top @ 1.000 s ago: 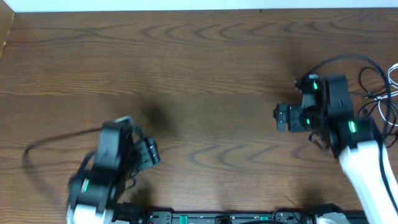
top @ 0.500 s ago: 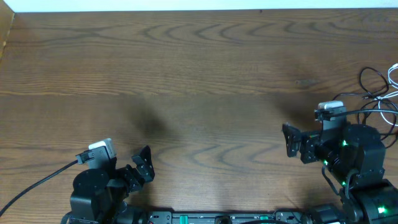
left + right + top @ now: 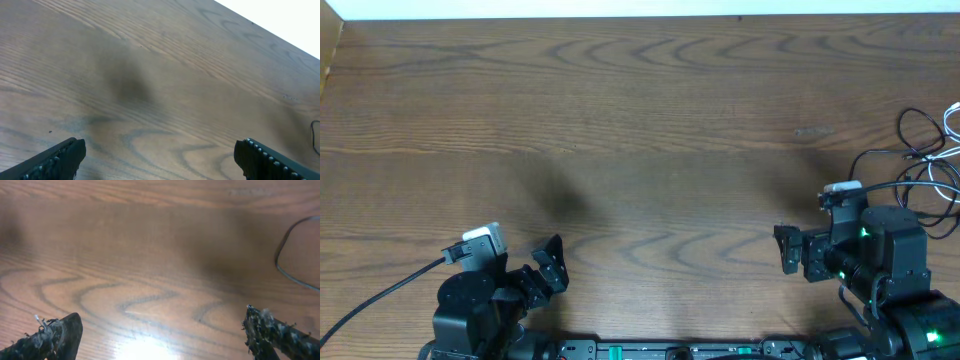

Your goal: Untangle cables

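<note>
The cables (image 3: 930, 150) are lying in a loose tangle of thin black loops, with a white strand showing at the very edge, against the right edge of the table (image 3: 640, 110). Both arms are sitting back near the front edge, the right one close beside that tangle. The right gripper (image 3: 790, 249) is holding its jaws spread wide with nothing between them, and the left gripper (image 3: 552, 262) is likewise gaping and empty. In the right wrist view one black loop (image 3: 290, 255) is curving in at the right. To do this well, the right gripper is probably needing to close on a single strand, then draw it slowly toward the bare middle.
</note>
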You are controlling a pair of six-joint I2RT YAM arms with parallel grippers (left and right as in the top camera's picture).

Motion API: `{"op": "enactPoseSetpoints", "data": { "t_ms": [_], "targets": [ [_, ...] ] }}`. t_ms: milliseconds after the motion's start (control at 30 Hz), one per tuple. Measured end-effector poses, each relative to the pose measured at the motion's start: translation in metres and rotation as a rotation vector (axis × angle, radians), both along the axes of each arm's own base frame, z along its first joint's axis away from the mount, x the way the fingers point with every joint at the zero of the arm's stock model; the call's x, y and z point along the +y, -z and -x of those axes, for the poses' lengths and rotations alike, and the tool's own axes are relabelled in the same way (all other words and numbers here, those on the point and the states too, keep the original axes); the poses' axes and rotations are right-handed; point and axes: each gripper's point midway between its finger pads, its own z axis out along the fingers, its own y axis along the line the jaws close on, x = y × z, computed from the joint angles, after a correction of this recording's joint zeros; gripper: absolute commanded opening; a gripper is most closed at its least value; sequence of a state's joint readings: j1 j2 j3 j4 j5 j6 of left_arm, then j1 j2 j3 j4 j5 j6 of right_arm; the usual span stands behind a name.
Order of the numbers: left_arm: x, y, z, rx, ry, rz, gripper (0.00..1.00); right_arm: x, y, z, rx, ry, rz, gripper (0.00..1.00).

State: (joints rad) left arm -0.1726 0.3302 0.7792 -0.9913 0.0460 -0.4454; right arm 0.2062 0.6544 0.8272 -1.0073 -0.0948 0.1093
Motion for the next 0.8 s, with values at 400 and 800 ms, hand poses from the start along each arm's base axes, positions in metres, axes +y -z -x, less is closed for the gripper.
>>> {"op": "enactPoseSetpoints", "data": {
  "t_ms": [400,800],
  "targets": [
    [0.0,0.0,0.0,0.0,0.0,0.0,0.99,-0.01,0.009,0.008,-0.028,0.026,0.031,0.99],
    [0.0,0.0,0.0,0.001,0.0,0.0,0.99,-0.027,-0.024,-0.028,-0.626,0.141,-0.04,0.99]
  ]
}}
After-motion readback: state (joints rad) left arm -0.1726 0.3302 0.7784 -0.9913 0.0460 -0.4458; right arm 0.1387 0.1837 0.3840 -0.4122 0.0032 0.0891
